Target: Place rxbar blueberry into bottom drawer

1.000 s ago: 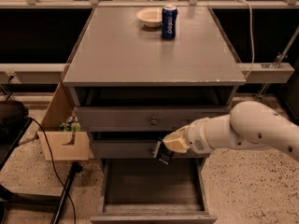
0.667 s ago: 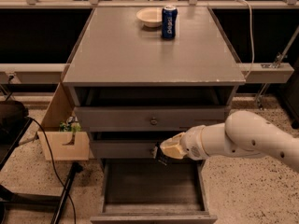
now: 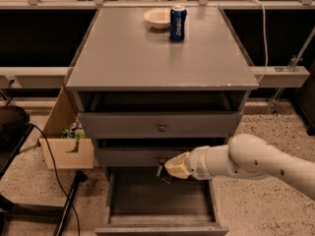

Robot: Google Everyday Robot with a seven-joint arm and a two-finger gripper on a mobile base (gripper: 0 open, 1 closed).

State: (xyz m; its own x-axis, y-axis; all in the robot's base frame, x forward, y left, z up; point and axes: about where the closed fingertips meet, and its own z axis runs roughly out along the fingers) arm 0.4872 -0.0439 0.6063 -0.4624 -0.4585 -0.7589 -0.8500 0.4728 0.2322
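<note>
Bottom drawer [image 3: 147,200] open, gripper [image 3: 165,172] above its rear; gripper shut on the rxbar. Can [image 3: 178,22], bowl [image 3: 157,17] on cabinet top [image 3: 147,58].

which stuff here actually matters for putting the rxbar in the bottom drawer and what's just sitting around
For the job:
- bottom drawer, pulled open
- gripper, over the drawer's back part
- rxbar blueberry: held in the gripper

Lying about:
- soda can and bowl on the cabinet top
- top drawer, middle drawer
- wooden box on the floor, left
</note>
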